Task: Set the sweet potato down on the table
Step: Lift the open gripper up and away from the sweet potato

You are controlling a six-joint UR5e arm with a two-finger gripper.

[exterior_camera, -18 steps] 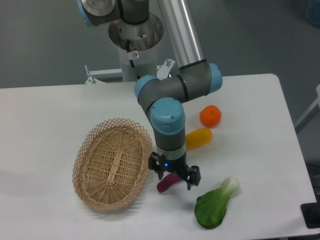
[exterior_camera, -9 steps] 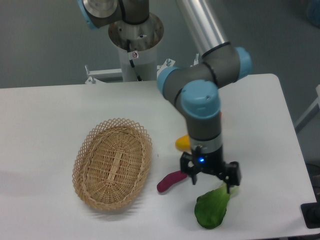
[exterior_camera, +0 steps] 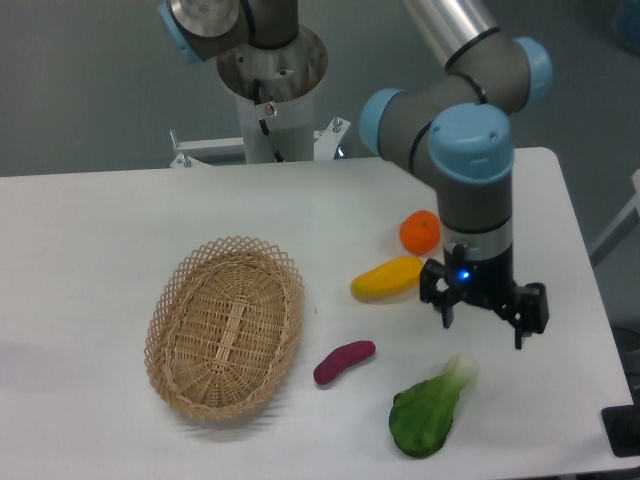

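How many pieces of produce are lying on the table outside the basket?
4, none apparently hidden: the sweet potato right of the basket, the yellow fruit above it, the orange behind that, and the leafy green at the front.

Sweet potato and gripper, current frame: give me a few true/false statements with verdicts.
1. The sweet potato lies on the table, outside the wicker basket. True.
2. The gripper is shut on the sweet potato. False: it is open, holds nothing, and is off to the right of the sweet potato, above the bok choy.
3. The wicker basket holds the orange. False: the basket is empty; the orange sits on the table beside the yellow fruit.
4. The sweet potato lies between the basket and the bok choy. True.
5. The yellow fruit touches the sweet potato. False: bare table shows between them.
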